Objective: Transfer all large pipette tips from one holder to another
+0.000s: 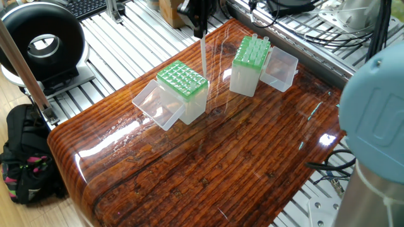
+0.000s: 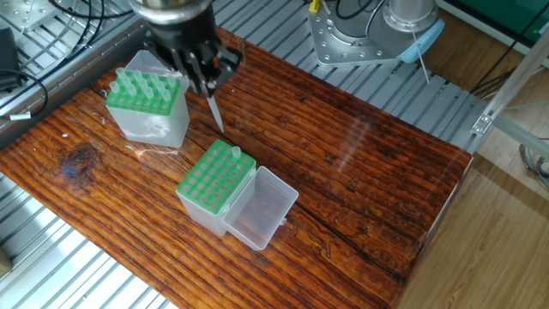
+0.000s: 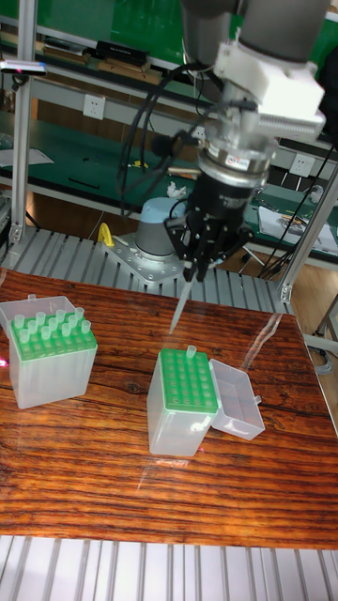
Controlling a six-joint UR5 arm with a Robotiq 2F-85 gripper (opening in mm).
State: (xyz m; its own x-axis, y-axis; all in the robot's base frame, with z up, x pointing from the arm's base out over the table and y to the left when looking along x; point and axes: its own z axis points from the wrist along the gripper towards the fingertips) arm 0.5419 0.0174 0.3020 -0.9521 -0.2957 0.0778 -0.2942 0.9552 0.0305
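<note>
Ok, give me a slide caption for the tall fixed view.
UR5 gripper lifts a large pipette tip above the nearly empty green-topped box; fuller box sits left.

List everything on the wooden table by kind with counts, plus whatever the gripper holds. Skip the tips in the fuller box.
Green-topped clear plastic tip boxes: 2
Open clear hinged lids: 2
Clear tapered pipette tips: 2, one in the gripper at, one standing in the emptier box
Total: 6
</note>
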